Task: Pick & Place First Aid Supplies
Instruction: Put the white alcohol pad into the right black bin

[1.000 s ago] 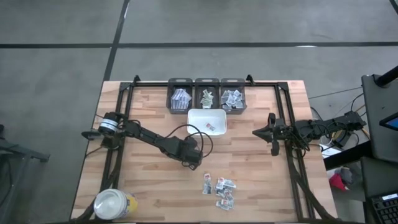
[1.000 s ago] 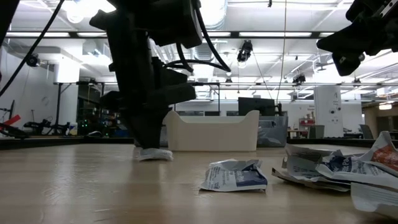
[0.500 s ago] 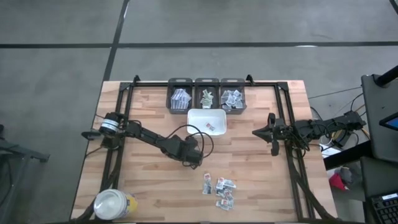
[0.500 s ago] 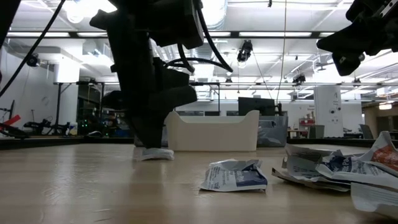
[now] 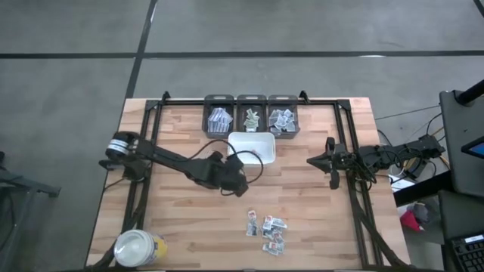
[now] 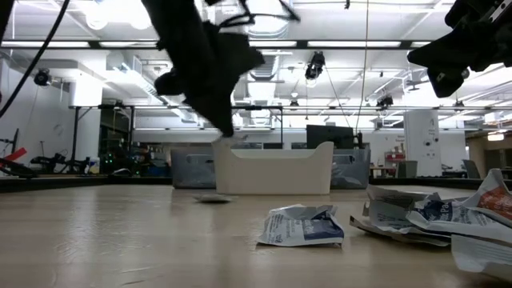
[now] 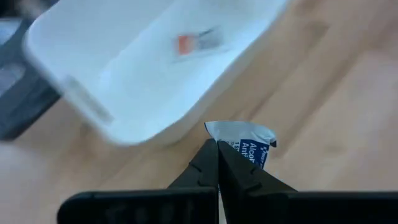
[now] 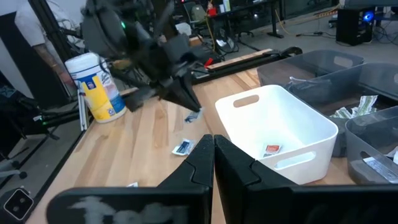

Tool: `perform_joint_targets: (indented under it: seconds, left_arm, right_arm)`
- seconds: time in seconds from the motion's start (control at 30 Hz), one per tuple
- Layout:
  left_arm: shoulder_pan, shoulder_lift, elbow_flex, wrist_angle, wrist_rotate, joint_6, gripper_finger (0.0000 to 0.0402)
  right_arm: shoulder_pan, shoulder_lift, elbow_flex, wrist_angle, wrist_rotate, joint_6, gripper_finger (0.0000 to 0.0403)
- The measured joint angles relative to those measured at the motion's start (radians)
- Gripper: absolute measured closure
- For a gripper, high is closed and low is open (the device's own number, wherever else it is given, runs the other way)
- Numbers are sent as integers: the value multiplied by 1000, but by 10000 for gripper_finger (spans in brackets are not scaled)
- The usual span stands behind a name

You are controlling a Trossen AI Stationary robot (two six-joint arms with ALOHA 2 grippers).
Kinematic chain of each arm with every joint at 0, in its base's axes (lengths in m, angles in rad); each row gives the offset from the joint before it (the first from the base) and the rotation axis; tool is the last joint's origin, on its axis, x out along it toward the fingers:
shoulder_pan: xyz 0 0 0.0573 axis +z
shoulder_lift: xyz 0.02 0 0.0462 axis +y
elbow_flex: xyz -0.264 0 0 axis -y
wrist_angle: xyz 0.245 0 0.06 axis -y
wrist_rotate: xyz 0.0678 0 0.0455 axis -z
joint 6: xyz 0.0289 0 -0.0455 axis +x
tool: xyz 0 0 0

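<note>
The left gripper (image 7: 217, 163), its matt black fingers pressed together, is pinching a crinkled paper packet (image 7: 247, 144) with glossy blue print. Just beyond the jaws, a smooth white plastic tray (image 7: 112, 115) is sitting on a pale wooden table (image 7: 336, 93) showing a planked, matt grain.

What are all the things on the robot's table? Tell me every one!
Tray: one, white, mid-table in front of the bins, with one red-printed packet inside.
Bins: three, dark grey, in a row at the far edge, each holding packets.
Loose packets: a small cluster, mostly white, on the near part of the table.
Held packet: one, white with blue print, lifted off the table beside the tray.
Jar: one, yellow with a white lid, near left corner.
Table: one, light wood.
Left gripper: shut on the held packet.
Right gripper: shut, empty, over the table's right side.
</note>
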Motion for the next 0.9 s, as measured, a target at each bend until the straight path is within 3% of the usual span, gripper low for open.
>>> perform_joint_targets:
  seconds: [0.23,0.43,0.67,0.9]
  left_arm:
    - [5,-67,11,366,123,193,402]
    - [23,-71,11,616,174,195,402]
    - [37,-62,11,659,176,148,402]
    - [42,-62,11,662,56,155,402]
  right_arm:
    - [0,0,0,2,-1,5,392]
    - [0,0,0,26,-10,132,392]
    - [0,22,0,170,-41,261,392]
    - [0,126,9,307,-106,298,387]
